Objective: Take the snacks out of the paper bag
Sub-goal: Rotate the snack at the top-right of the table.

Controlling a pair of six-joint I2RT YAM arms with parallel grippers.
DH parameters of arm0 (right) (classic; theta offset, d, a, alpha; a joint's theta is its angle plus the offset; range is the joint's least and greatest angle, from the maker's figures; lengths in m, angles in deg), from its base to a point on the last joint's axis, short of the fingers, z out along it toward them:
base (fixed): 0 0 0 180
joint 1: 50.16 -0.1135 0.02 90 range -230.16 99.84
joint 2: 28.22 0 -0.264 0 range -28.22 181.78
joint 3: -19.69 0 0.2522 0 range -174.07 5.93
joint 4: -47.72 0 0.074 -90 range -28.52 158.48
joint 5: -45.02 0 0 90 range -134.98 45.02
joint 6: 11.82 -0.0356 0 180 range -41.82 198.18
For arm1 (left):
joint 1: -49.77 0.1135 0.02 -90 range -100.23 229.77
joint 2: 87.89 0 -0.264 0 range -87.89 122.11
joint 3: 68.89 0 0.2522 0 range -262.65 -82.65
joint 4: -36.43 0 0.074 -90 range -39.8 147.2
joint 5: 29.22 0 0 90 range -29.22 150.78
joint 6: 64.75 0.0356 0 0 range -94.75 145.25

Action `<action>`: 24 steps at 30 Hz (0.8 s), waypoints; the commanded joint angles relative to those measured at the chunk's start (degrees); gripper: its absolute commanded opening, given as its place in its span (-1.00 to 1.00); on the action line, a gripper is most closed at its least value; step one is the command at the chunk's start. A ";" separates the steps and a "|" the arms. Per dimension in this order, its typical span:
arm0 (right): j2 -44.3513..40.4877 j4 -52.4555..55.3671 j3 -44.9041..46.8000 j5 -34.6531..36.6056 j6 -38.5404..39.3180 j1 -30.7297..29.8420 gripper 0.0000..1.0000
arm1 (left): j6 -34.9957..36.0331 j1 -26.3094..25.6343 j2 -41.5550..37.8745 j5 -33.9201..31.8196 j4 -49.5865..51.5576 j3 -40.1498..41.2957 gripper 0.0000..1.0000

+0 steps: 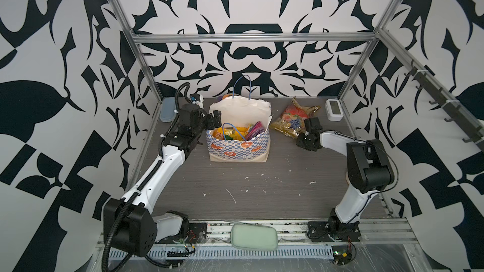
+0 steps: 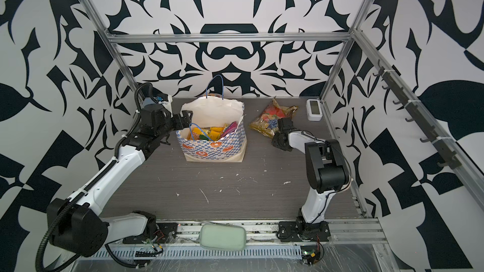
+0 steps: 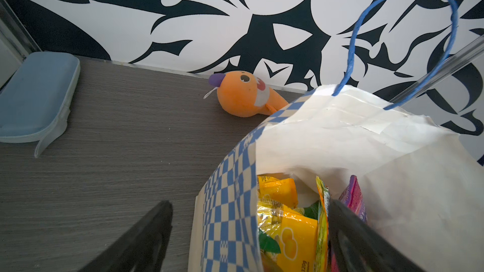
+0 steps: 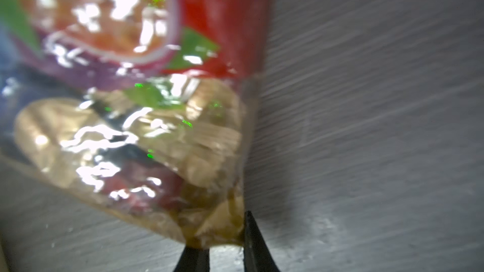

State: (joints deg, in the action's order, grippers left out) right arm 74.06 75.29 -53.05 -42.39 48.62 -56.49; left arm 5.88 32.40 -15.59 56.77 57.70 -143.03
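The paper bag (image 1: 238, 150) (image 2: 214, 150) stands upright and open at the back middle of the table, with one blue cord handle up. Yellow-orange snacks (image 1: 230, 133) (image 3: 293, 234) and a purple packet (image 1: 252, 130) (image 3: 353, 194) lie inside it. My left gripper (image 1: 214, 120) (image 3: 250, 205) is open and straddles the bag's (image 3: 340, 132) left wall, with one finger outside and one inside. The large gold-red fruit-print snack bag (image 1: 290, 116) (image 2: 269, 115) lies on the table to the right of the paper bag. My right gripper (image 1: 310, 124) (image 4: 222, 234) pinches its near corner (image 4: 214, 226).
An orange plush toy (image 3: 243, 95) lies behind the paper bag by the back wall. A blue case (image 1: 167, 109) sits at the back left, a white device (image 1: 334, 109) at the back right. A pale green pouch (image 1: 254, 236) rests on the front rail.
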 commanded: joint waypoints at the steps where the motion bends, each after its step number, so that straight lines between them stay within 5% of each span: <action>1: -1.84 -0.31 -2.42 4.47 1.40 2.76 -0.74 | -0.66 0.04 0.00 0.28 -0.21 -0.18 0.90; 13: -0.38 8.17 -13.49 10.80 15.35 10.10 -0.84 | -0.23 0.05 -0.40 0.32 0.66 -0.47 0.90; 18: 1.94 10.94 -17.52 4.41 14.34 10.89 -0.75 | 0.00 -0.02 -0.22 0.31 0.99 -0.87 0.91; 24: -4.53 7.71 -10.26 -8.00 6.40 10.29 -0.73 | 0.04 0.04 -1.60 0.01 2.01 -0.73 0.90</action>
State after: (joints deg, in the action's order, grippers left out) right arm 73.98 82.89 -66.14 -43.07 59.48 -45.58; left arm 5.77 32.40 -15.66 56.97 58.53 -143.06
